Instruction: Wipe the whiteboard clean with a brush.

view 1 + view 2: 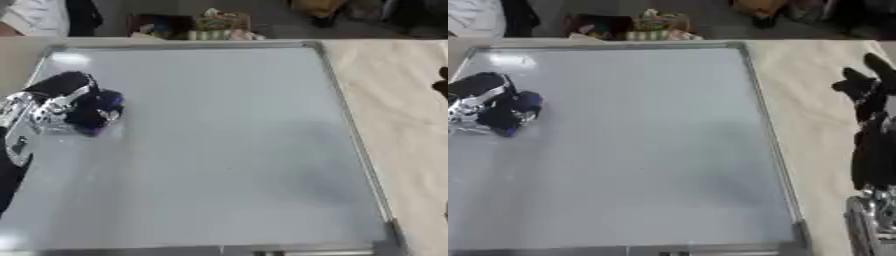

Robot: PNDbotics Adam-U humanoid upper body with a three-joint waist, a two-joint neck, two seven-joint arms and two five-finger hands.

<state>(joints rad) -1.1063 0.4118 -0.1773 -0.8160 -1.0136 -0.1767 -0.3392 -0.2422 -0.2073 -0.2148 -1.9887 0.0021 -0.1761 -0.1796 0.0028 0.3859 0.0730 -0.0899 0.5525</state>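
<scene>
Whiteboard (219,150) lay flat on the table (402,100), filling most of the view, its surface grey and showing no marks I could make out. My left hand (52,102) sat at about nine o'clock on the board, fingers curled round the brush (98,112), a dark blue lump pressed to the surface. My right hand (868,90) rested off the board at three o'clock on the bare table, fingers straight and holding nothing. Judged the wipe to be in progress. To do it well: keep the brush flat on the board, sweep in overlapping rows from nine toward three, stop short of the metal frame (350,125).
</scene>
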